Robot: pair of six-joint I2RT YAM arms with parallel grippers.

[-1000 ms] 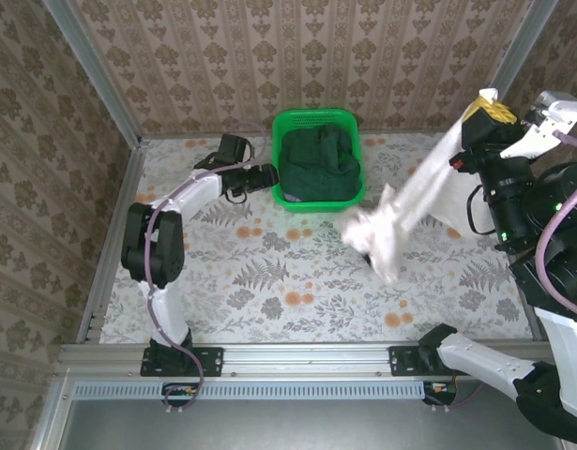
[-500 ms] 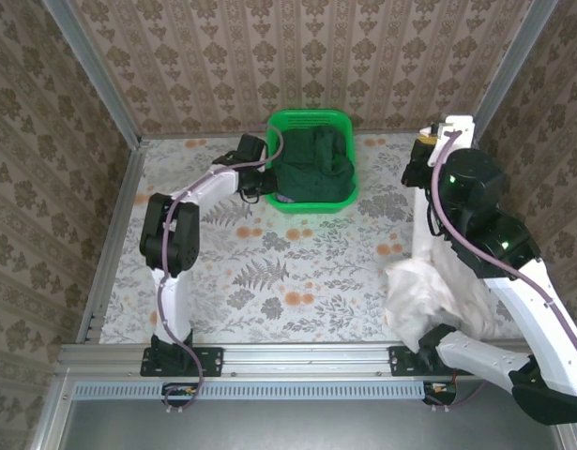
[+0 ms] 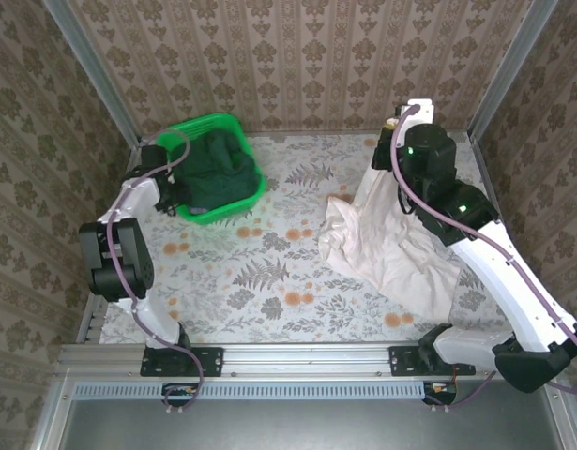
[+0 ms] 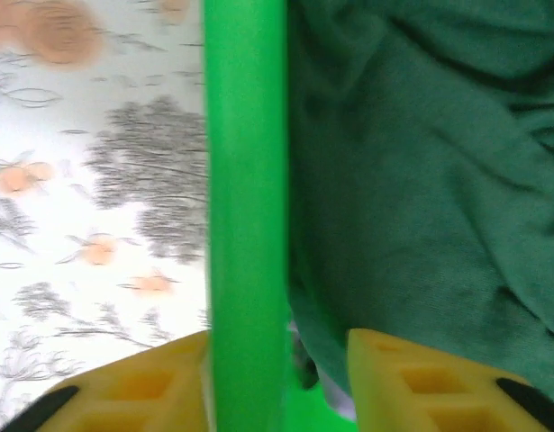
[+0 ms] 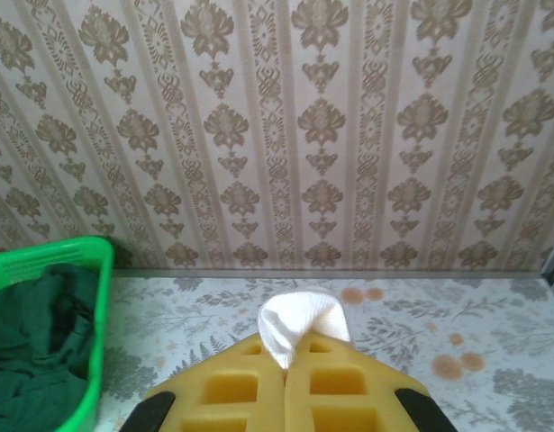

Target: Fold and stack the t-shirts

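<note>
The pale cream-pink t-shirt [image 3: 387, 248] hangs from my right gripper [image 3: 391, 127] at the back right and drapes down onto the table in a crumpled heap. A fold of that cloth [image 5: 299, 324] is pinched between the shut yellow fingers of my right gripper [image 5: 290, 346]. The dark green t-shirt [image 3: 218, 167] lies bunched in the bright green basket [image 3: 241, 202] at the back left. My left gripper [image 3: 178, 190] straddles the basket's rim [image 4: 247, 225]. Its left finger [image 4: 141, 387] touches the rim, while its right finger [image 4: 439, 387] stands apart from it against the green cloth [image 4: 421, 180].
The flower-patterned table [image 3: 269, 272] has free room in the middle and front left. Papered walls [image 3: 297, 66] close the back and both sides. A metal rail [image 3: 297, 361] runs along the near edge by the arm bases.
The basket with the dark green t-shirt slid from the back centre to the back left, with my left gripper on its rim. My right arm carried the cream t-shirt back and left, trailing it over the table.
</note>
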